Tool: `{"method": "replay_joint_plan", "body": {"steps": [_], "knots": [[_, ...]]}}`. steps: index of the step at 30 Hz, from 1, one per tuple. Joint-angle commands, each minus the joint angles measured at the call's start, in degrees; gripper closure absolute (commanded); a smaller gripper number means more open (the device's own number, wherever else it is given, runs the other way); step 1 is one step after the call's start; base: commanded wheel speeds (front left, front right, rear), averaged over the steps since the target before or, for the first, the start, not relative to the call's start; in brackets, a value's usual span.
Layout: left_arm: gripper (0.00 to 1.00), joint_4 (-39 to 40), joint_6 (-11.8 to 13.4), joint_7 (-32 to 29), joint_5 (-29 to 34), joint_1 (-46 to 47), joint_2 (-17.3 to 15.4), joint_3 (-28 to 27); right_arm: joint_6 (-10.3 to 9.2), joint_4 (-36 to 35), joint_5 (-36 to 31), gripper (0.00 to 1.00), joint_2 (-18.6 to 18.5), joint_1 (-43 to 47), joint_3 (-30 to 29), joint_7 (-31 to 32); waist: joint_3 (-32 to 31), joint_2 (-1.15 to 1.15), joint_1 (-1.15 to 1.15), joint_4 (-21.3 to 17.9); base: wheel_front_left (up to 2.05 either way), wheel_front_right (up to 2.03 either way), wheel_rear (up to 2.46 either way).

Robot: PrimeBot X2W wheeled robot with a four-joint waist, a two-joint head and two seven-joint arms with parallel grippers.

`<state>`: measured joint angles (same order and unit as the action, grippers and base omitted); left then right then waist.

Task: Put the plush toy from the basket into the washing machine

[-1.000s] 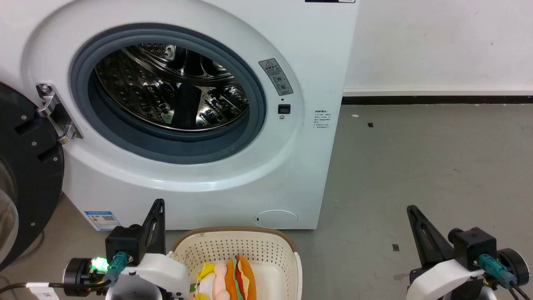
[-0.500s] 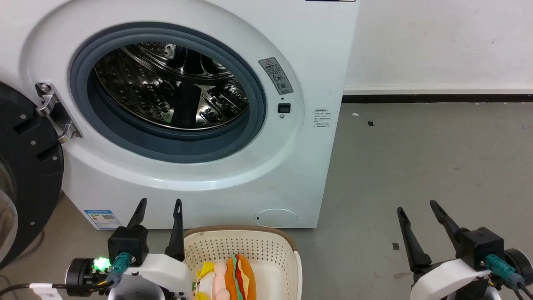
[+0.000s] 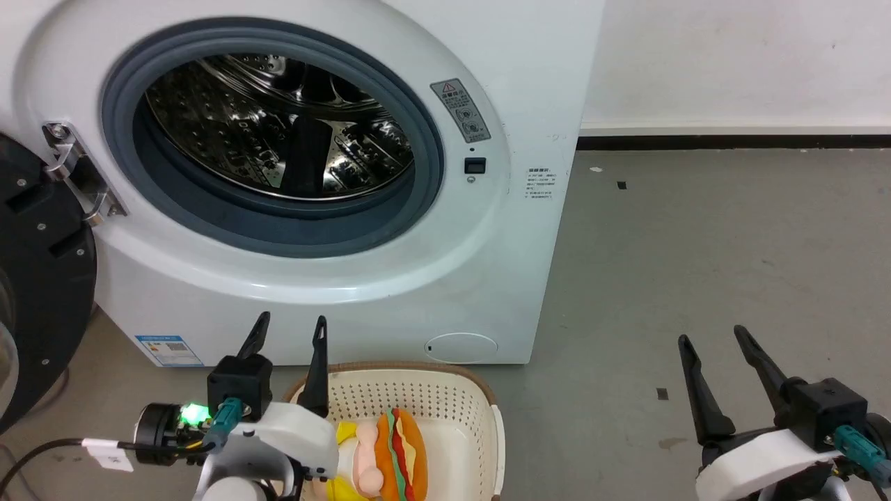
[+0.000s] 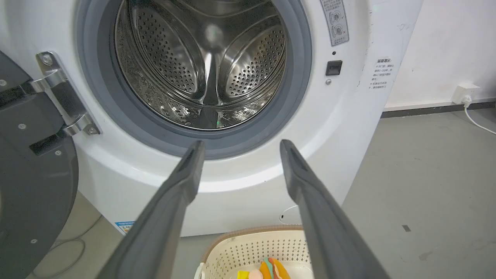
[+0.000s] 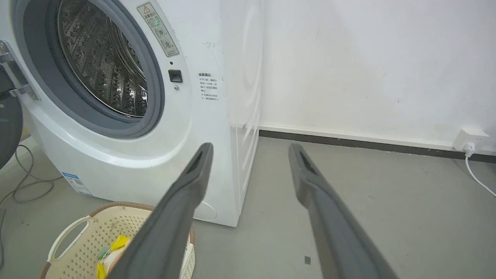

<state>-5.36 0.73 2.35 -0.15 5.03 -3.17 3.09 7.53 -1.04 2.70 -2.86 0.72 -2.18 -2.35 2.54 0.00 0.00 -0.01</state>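
The hot-dog-shaped plush toy (image 3: 391, 456) lies in the cream basket (image 3: 445, 407) on the floor in front of the white washing machine (image 3: 487, 243). The machine's porthole stands uncovered and its steel drum (image 3: 278, 139) is bare, with the dark door (image 3: 35, 278) swung out to the left. My left gripper (image 3: 291, 324) is open, its fingers pointing up at the basket's left rim, with nothing between them. Over the floor at the lower right, my right gripper (image 3: 710, 335) is also open and holds nothing. The left wrist view has the toy (image 4: 271, 269) and basket (image 4: 252, 244) below the gripper (image 4: 240, 144).
Grey floor (image 3: 696, 243) spreads to the right of the washer, up to a white wall with a dark skirting. A wall socket with a white cable (image 5: 471, 149) sits at the far right. A loose cable (image 5: 23, 186) lies on the floor left of the machine.
Both grippers have gone from shut to open. The left gripper has shifted right, nearer the basket's rim. The head camera has tilted down a little, so the washer sits higher in view.
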Motion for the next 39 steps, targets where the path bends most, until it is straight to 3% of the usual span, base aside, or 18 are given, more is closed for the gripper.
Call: {"method": "replay_joint_plan", "body": {"steps": [1, 20, 39], "knots": [[0.00, -1.01, -0.36, 0.57, -0.02, 1.57, -0.36, 0.37, -0.01, -0.53, 0.84, 0.00, 0.00, -1.16, -0.42, -0.63, 0.48, 0.00, 0.00, -0.11, 0.00, 0.00, 0.00], [0.00, -20.85, -3.14, -0.08, -4.45, 13.03, -0.03, 2.76, -0.02, -2.27, 4.36, 0.00, -0.01, -5.50, -2.14, -3.14, 9.93, 0.00, 0.00, -1.83, 0.00, 0.00, 0.00], [0.00, -32.71, -2.79, -6.65, -6.82, 23.03, -3.08, 5.55, -0.02, -4.64, 8.46, 0.00, -0.01, -11.05, -4.28, -5.40, 24.50, 0.00, 0.00, -4.60, 0.00, 0.00, 0.00]]}}
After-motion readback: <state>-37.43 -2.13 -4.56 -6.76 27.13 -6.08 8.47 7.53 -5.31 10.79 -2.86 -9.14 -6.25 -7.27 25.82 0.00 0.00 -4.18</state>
